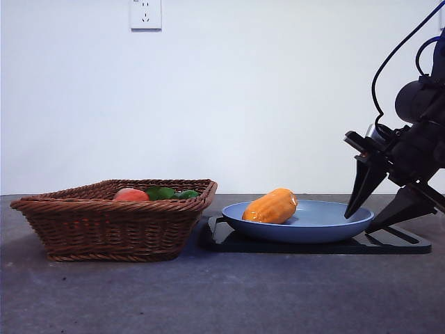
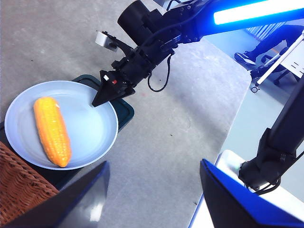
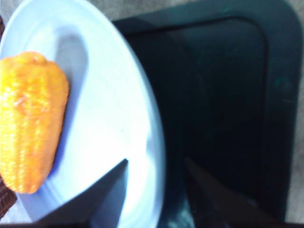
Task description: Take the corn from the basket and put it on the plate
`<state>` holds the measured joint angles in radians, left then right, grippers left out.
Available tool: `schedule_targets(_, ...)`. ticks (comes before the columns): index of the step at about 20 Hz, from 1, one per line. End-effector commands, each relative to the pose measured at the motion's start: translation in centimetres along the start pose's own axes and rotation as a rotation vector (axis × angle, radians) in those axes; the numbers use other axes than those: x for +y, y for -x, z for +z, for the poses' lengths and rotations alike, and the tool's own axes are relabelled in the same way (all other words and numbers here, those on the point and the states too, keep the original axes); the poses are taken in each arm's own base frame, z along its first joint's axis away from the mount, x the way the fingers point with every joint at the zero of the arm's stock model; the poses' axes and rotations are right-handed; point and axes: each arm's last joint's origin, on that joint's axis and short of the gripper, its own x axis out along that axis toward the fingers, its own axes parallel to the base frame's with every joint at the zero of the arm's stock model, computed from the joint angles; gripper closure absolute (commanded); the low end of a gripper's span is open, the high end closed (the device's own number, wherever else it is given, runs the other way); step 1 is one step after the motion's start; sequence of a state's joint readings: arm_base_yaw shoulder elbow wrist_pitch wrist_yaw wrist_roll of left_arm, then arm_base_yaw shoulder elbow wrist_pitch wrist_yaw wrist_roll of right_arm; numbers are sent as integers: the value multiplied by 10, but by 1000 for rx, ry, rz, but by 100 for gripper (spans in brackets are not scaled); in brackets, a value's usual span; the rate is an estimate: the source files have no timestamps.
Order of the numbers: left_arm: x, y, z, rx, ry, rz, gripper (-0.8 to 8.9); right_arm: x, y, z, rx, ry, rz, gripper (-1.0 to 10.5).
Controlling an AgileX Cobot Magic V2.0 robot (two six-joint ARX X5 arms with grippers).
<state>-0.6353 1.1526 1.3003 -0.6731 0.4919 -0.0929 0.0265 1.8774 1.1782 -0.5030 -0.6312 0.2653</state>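
A brown wicker basket [image 1: 115, 219] stands just beside the blue plate [image 1: 327, 224], holding a reddish-pink fruit [image 1: 130, 195] and green items [image 1: 170, 193] that barely clear its rim; the rest of its contents are hidden from the front. The corn [image 1: 272, 207] lies on its side on the plate, on the half nearer the basket, and nothing is touching it. The plate rests on a flat black tray [image 1: 396, 242]. Over the plate's far rim, away from the basket, hangs the right gripper [image 1: 379, 209], jaws spread apart and empty. The left gripper [image 2: 152, 190] waits high above the plate, its jaws also parted and holding nothing. The cob looks light, stiff and faintly ridged, likely to roll; a hold across its thick middle would seem safest. The right wrist view is blurred and shows nearly the whole cob.
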Motion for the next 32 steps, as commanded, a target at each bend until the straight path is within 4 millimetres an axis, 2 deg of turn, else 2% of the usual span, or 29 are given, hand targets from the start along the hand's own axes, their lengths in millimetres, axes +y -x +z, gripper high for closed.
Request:
schedule_targets(1,-2,1,5,-15,-10,-3,501,9,18,4,-36,47,1,727)
schedule_targets(4,-2,1,5,-16,-12,-3,501,27,56,-4,-94,104,-28,727)
schedule_targets(6,-2,1,5,-15,-13,-3,501,45,85,-17,-125,157,-42,727)
schedule_targets(10,-2,1,5,-15,-12,-3,501,89,143,-64,-176,317,-26,727)
schedule_targets(12,-2,1,5,-15,-14,-3,501,111,163,-91,-198,403,-3,728)
schedule_targets(15,0,1,3,4,-16,7,503,131,182,-128,-187,483,31,732)
schedule_targets(18,3,1,-4,67,-15,89,522,141,190,-151,-159,540,58,732)
schedule_targets(21,6,1,-9,121,4,133,592,147,189,-163,-130,582,63,779)
schedule_targets(23,6,1,-11,137,12,135,675,147,180,-168,-94,597,42,858)
schedule_targets(25,6,1,-12,149,18,136,784,143,166,-171,-52,613,48,913)
schedule_targets(26,6,1,-13,152,18,137,807,141,156,-172,-41,628,57,945)
schedule_targets(29,6,1,-13,160,18,138,806,138,139,-175,-29,654,77,945)
schedule_targets(32,6,1,-14,161,20,138,806,140,135,-175,-40,675,97,945)
